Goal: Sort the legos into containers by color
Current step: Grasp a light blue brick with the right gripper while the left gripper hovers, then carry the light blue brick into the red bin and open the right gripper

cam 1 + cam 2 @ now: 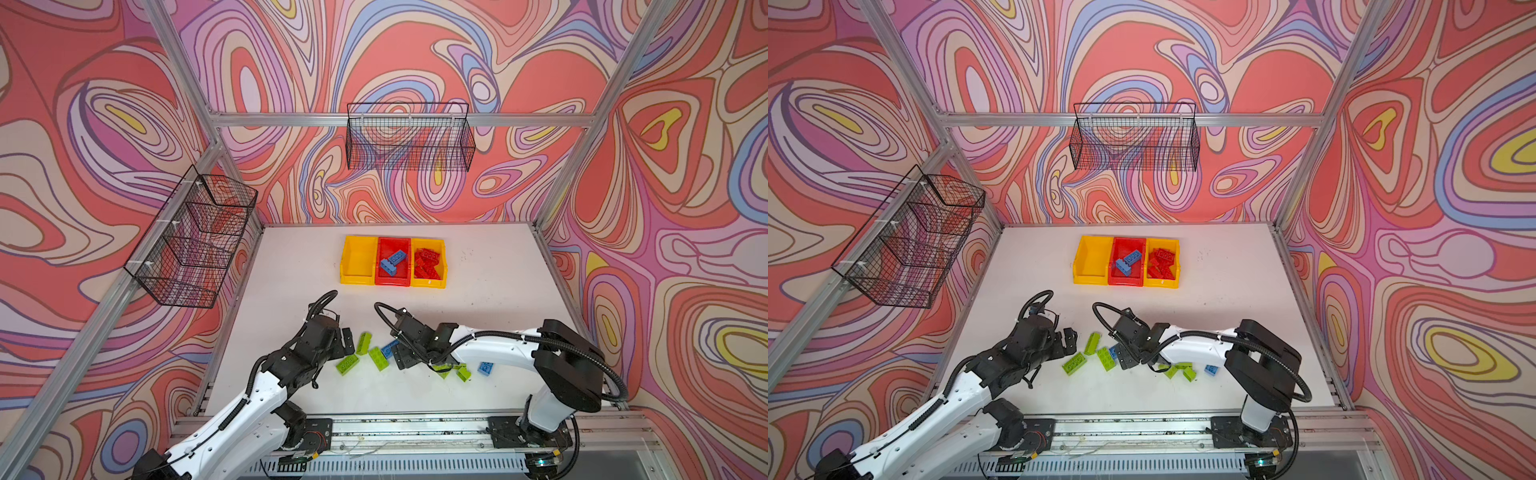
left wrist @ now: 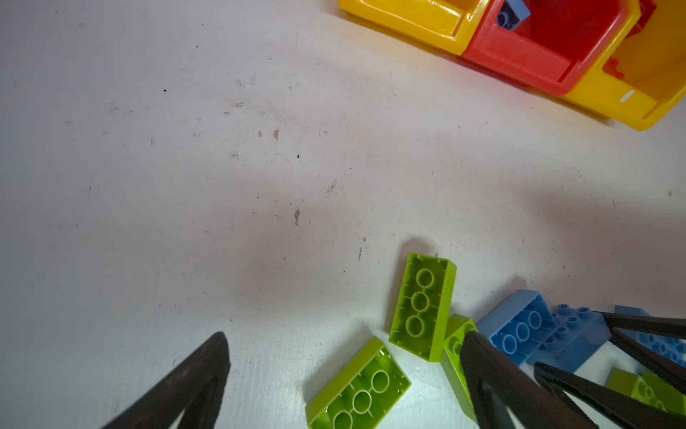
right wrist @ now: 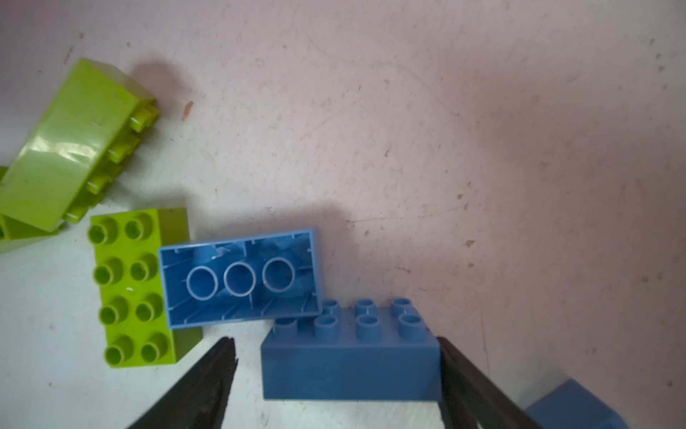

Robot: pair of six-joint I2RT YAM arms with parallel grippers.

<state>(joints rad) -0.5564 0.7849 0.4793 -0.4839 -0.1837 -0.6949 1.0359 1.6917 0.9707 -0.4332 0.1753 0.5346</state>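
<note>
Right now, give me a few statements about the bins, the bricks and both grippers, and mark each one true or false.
1. The leftmost yellow bin is empty. True.
2. The red bin is empty. False: it holds blue bricks.
3. Green bricks lie on the table. True.
4. The left gripper is shut. False: it is open, holding nothing.
5. The right gripper straddles a studs-up blue brick. True.

Three bins [image 1: 392, 282] are set side by side at the back middle of the table [image 1: 498, 291], bricks [image 1: 392, 262] are held in the middle and right ones, and loose bricks [image 1: 378, 357] are strewn nearer the front.
</note>
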